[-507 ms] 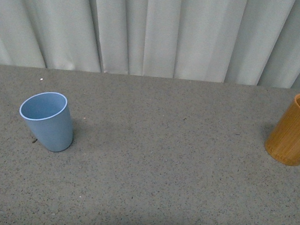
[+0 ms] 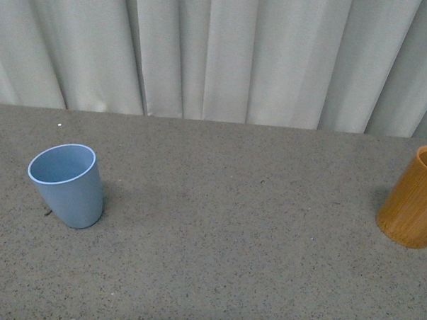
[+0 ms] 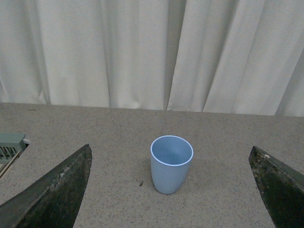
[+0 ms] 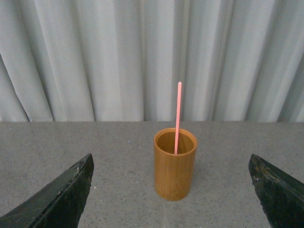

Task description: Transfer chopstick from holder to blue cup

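Observation:
The blue cup stands upright at the left of the grey table; the left wrist view also shows the blue cup, empty. My left gripper is open, well short of it, with nothing between its dark fingers. The orange-brown holder stands at the table's right edge of the front view, cut off. In the right wrist view the holder is upright with the pink chopstick standing in it, nearly vertical. My right gripper is open, apart from the holder. Neither arm shows in the front view.
A pale pleated curtain hangs behind the table's far edge. The grey speckled table stretches between cup and holder. A greenish object sits at the table's edge in the left wrist view.
The front view has shifted slightly: the table's far edge, the cup and the holder sit a little lower in the picture. Cup and holder keep their places on the table.

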Controlling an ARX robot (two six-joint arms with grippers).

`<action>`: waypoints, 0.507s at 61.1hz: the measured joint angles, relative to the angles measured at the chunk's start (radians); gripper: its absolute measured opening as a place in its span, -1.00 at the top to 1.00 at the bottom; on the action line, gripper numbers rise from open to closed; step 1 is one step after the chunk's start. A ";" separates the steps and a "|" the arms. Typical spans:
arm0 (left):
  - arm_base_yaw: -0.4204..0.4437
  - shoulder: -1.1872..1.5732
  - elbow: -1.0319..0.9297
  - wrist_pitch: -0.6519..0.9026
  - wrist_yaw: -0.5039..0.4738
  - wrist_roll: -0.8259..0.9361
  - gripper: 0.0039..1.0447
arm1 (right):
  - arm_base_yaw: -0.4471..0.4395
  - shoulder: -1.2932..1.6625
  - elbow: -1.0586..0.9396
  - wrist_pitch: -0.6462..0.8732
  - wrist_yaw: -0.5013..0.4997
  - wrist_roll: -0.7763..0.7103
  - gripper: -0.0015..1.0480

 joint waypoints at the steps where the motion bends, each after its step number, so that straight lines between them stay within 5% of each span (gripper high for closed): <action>1: 0.000 0.000 0.000 0.000 0.000 0.000 -0.88 | 0.000 0.000 0.000 0.000 0.000 0.000 -0.82; 31: 0.000 0.000 0.000 0.000 0.000 0.000 -0.88 | 0.000 0.000 0.000 0.000 0.000 0.000 -0.82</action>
